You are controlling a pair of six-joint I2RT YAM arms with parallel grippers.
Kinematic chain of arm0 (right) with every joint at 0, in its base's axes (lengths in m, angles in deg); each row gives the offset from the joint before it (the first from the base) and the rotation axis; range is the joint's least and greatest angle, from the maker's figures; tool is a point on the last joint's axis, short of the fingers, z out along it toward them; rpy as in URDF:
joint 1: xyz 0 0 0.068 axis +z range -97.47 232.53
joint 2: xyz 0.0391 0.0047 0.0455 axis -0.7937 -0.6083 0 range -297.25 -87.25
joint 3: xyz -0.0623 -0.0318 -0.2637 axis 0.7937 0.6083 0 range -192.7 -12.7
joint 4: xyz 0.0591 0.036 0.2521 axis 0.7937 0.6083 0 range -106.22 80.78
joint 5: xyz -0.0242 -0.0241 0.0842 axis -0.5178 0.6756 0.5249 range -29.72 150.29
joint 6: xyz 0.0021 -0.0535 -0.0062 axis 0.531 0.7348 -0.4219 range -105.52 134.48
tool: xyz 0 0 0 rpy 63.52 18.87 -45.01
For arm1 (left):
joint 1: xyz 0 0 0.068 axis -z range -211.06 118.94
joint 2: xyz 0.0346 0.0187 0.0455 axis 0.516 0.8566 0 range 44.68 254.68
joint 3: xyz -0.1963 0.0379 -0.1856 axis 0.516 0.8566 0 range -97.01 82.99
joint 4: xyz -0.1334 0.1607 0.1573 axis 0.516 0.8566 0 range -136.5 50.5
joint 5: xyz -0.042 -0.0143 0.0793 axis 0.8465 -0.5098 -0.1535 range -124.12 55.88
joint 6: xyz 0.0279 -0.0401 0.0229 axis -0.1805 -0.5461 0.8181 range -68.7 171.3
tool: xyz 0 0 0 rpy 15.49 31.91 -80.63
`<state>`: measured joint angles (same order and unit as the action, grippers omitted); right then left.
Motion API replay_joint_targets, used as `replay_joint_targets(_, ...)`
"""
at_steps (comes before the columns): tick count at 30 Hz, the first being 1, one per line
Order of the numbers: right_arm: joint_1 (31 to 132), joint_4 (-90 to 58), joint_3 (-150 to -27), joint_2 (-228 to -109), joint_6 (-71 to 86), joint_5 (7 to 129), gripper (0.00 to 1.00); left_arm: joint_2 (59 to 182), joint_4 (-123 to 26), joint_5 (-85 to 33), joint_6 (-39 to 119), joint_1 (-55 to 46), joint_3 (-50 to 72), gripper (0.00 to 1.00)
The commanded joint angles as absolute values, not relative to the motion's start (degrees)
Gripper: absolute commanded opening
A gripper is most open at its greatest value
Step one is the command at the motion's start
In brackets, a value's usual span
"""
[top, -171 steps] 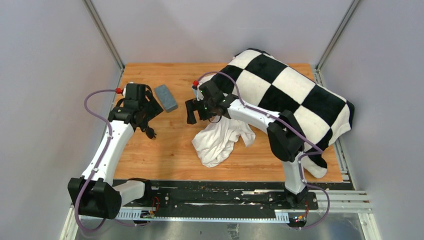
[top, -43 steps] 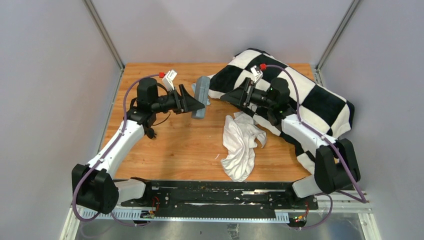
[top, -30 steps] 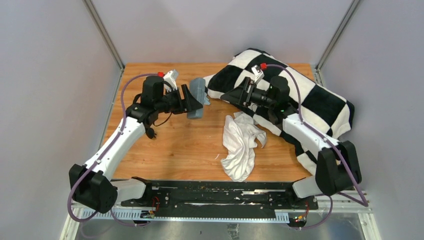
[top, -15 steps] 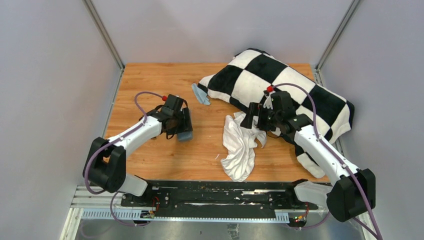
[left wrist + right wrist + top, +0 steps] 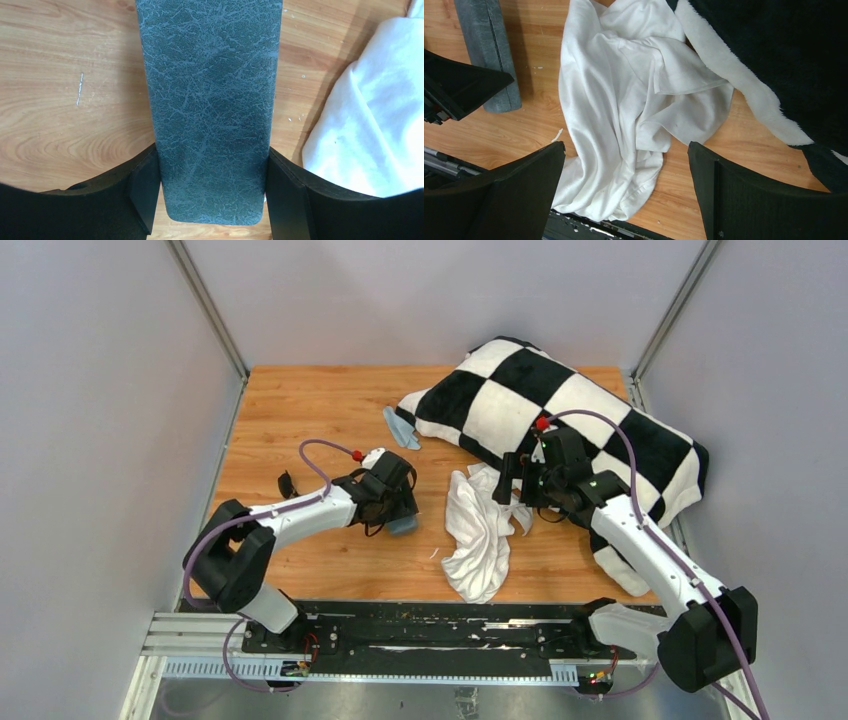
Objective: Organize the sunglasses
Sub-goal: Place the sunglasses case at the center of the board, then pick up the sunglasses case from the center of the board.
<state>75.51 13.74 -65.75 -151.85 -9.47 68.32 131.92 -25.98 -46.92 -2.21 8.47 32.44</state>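
My left gripper is shut on the grey-blue hard case, low at the table's middle. In the left wrist view the closed case fills the gap, with both fingers against its sides. A small black thin object, apparently the sunglasses, lies on the wood just behind my left forearm. A light-blue cloth lies at the pillow's left corner. My right gripper is open and empty above a crumpled white cloth, which also shows in the right wrist view.
A big black-and-white checkered pillow covers the table's far right. The white cloth lies just right of the case. The wooden table ends at a black rail in front. Grey walls stand on both sides.
My left gripper has carried the case from the back left to the table's front middle. My right gripper has moved right toward the pillow, above the white cloth.
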Motion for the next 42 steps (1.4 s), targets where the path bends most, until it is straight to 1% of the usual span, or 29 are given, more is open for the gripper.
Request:
replay_joint_targets(1, 76.90, 15.95, -66.63, -150.82, -9.14, 65.69, 1.00, 132.52, -30.52, -50.82, -7.77, 9.25, 33.90, 0.41)
replay_joint_targets(6, 77.42, 16.13, -66.45, -151.31, -8.89, 65.00, 1.00, 134.75, -28.09, -51.14, -8.68, 9.80, 32.10, 0.58)
replay_joint_targets(9, 78.16, 16.00, -66.68, -151.94, -9.42, 64.33, 1.00, 135.35, -27.75, -50.32, -8.33, 9.98, 31.39, 0.80)
replay_joint_targets(10, 78.52, 16.03, -66.77, -152.17, -9.43, 64.00, 1.00, 135.19, -27.40, -50.11, -8.14, 9.98, 31.01, 0.85)
replay_joint_targets(12, 79.43, 16.38, -67.50, -152.65, -9.01, 63.22, 1.00, 133.84, -26.06, -50.34, -7.42, 9.98, 30.09, 0.92)
replay_joint_targets(15, 82.38, 17.67, -69.25, -152.98, -7.62, 60.44, 1.00, 128.64, -24.54, -52.31, -6.62, 9.98, 30.16, 0.94)
replay_joint_targets(16, 83.87, 17.90, -69.79, -153.15, -7.17, 57.51, 1.00, 126.25, -23.93, -53.64, -6.23, 9.98, 30.49, 0.95)
replay_joint_targets(21, 95.48, 17.57, -74.73, -158.00, -5.64, 49.87, 1.00, 112.74, -16.87, -58.73, -3.11, 8.22, 32.53, 0.95)
replay_joint_targets(25, 101.83, 15.20, -80.02, -166.61, -6.01, 48.25, 1.00, 103.66, -10.73, -55.98, 1.40, 0.86, 34.61, 0.95)
replay_joint_targets(28, 103.91, 12.89, -83.65, -174.43, -5.92, 51.36, 1.00, 98.42, -8.50, -53.72, 4.66, -3.97, 36.40, 0.95)
replay_joint_targets(31, 105.78, 12.29, -88.45, -181.05, -6.14, 52.08, 1.00, 97.04, -6.30, -50.91, 6.15, -7.31, 37.01, 0.96)
replay_joint_targets(35, 107.57, 12.44, -93.93, -188.32, -7.80, 52.05, 1.00, 96.51, -5.64, -48.68, 6.14, -7.77, 37.73, 0.98)
replay_joint_targets(42, 108.34, 12.66, -97.72, -195.52, -9.02, 52.89, 1.00, 96.05, -5.69, -48.34, 3.06, -7.77, 39.92, 1.00)
